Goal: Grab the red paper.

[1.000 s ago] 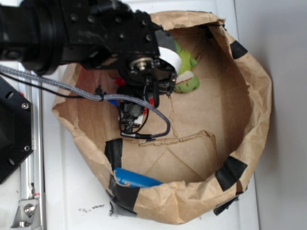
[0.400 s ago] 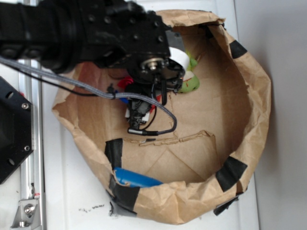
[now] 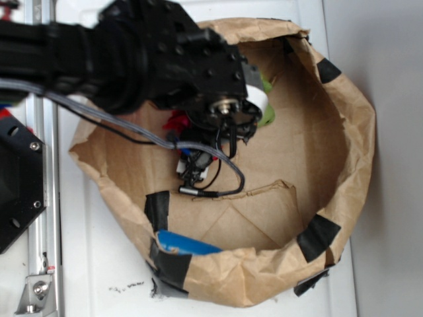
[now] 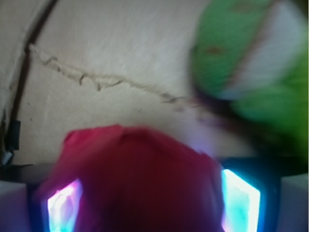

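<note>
– what's the room like in there?

– tight on the left. the arm (image 3: 125, 59) comes in over the left rim of the brown paper bag (image 3: 357, 132), and the blue thing (image 3: 188, 244) sits tucked against the near wall at the bottom. the middle and right of the bag floor are bare cardboard-brown paper, so the open room is over there.

– and the hand?

– the gripper (image 4: 149, 198) is low inside the bag. from the wrist view its two lit fingers (image 4: 239, 200) stand either side of the red paper (image 4: 140, 179), which fills the gap between them. it's not pinched; the fingers are open.

– the green toy?

– the green plush toy (image 4: 251, 63) lies just beyond, up to the right, near the red paper.
</note>
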